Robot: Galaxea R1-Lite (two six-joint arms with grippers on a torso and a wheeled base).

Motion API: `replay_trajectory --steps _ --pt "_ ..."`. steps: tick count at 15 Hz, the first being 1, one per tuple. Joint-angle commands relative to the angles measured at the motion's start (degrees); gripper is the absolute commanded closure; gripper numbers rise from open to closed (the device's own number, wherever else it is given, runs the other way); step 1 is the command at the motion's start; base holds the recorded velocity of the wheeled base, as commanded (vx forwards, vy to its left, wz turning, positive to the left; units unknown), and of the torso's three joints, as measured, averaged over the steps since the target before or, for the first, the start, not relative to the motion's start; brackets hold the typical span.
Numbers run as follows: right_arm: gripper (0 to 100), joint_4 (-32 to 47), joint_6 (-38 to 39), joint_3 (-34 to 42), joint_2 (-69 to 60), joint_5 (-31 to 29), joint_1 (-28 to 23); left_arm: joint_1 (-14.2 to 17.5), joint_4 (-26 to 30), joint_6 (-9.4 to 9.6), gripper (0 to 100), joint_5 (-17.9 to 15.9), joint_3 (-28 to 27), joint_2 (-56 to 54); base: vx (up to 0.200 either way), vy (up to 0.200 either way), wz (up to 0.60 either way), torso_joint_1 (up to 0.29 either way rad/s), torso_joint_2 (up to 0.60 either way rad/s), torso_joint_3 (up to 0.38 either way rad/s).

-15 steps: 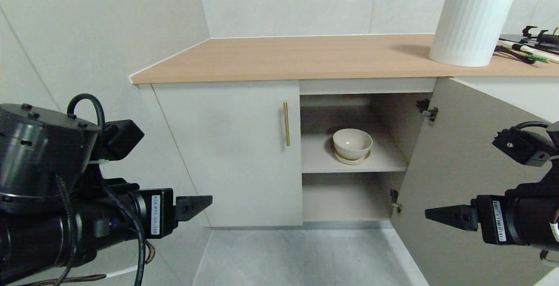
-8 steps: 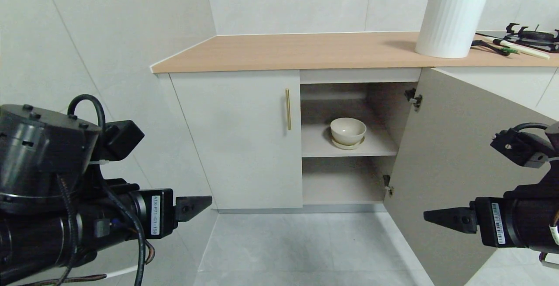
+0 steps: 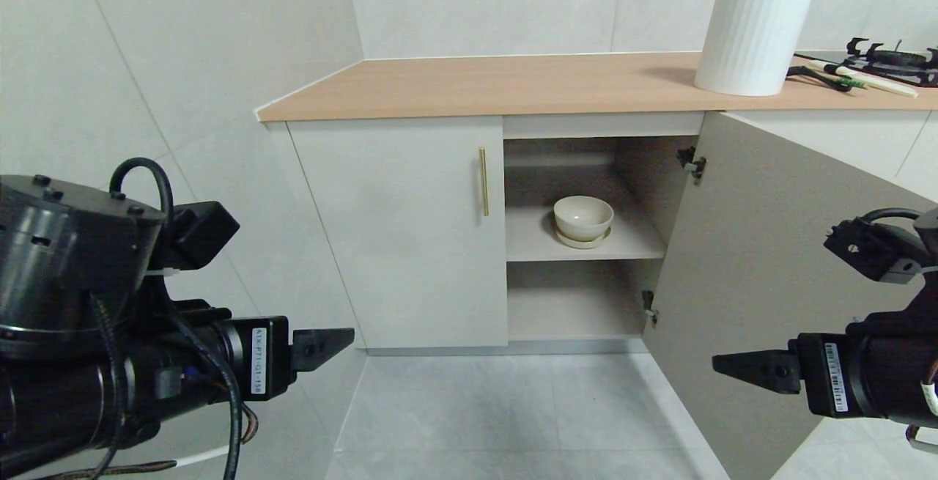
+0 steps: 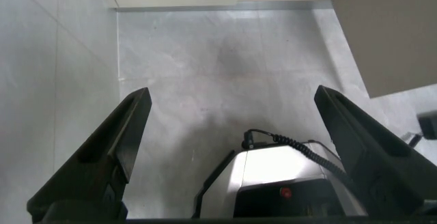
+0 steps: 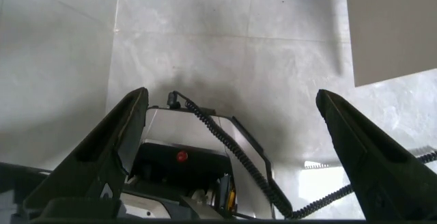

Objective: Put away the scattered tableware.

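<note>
A cream bowl (image 3: pixel 583 216) sits on a small plate (image 3: pixel 582 240) on the middle shelf of the cabinet (image 3: pixel 399 231), whose right door (image 3: pixel 740 267) is swung wide. My left gripper (image 3: pixel 325 343) is low at the left, well short of the cabinet and over the floor. It is open and holds nothing, its fingers (image 4: pixel 119 142) spread wide around the left gripper (image 4: pixel 233 101) centre. My right gripper (image 3: pixel 741 368) is low at the right, in front of the open door. It too is open and holds nothing, as the right gripper (image 5: pixel 232 98) shows over floor tiles.
On the wooden countertop (image 3: pixel 498 84) a tall white ribbed cylinder (image 3: pixel 755 29) stands at the right, with utensils (image 3: pixel 854 78) and a stove grate (image 3: pixel 894 55) beyond it. The cabinet's left door with its brass handle (image 3: pixel 483 181) is closed. A tiled wall runs along the left.
The whole picture has shifted: the camera has drawn back from the cabinet and turned a little. Bowl and plate keep their places; both grippers have moved back with the camera.
</note>
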Motion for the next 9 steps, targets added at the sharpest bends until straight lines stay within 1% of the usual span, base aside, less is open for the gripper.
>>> replay_trajectory --steps 1,6,9 --pt "0 0.01 0.01 0.01 0.10 -0.08 0.01 -0.02 -0.01 -0.03 0 -0.08 -0.01 0.09 0.000 0.000 0.00 0.000 0.00 0.000" --pt "0 0.01 0.01 0.01 0.10 -0.08 0.01 -0.02 -0.01 -0.03 0 0.18 -0.01 0.26 0.000 0.000 0.00 0.000 0.00 0.000" --pt "0 0.45 -0.16 0.01 -0.43 -0.61 -0.17 -0.02 -0.01 -0.03 0 0.54 -0.01 0.09 0.000 -0.200 0.00 -0.001 0.00 0.009"
